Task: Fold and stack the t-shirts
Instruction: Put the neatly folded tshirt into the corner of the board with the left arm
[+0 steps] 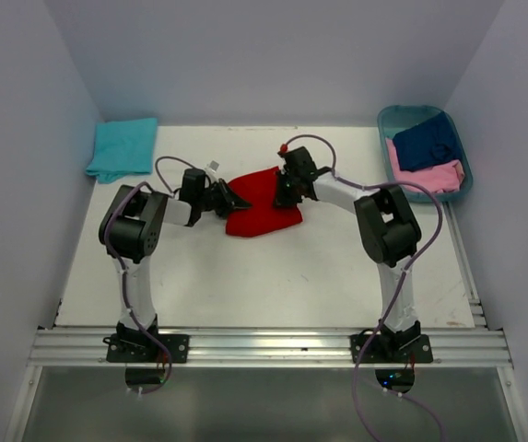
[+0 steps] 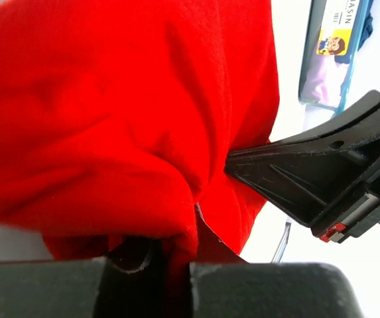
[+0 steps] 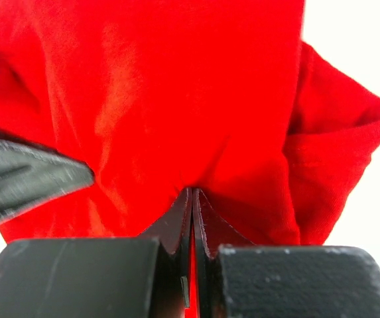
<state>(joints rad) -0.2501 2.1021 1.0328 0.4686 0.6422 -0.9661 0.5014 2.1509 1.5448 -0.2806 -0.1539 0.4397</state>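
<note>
The left tool (image 1: 236, 198) and right tool (image 1: 285, 193) are each pinching the red shirt (image 1: 262, 210), which is lying bunched mid-worktop (image 1: 245, 285), seemingly mid-fold. The turquoise shirt (image 1: 123, 147) is lying folded far left. The navy shirt (image 1: 428, 140) and pink shirt (image 1: 429, 175) are waiting in the basket (image 1: 388, 118), far right.

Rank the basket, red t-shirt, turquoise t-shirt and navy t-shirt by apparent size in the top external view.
1. basket
2. red t-shirt and turquoise t-shirt: too alike to rank, the red one being bunched
3. navy t-shirt
</note>
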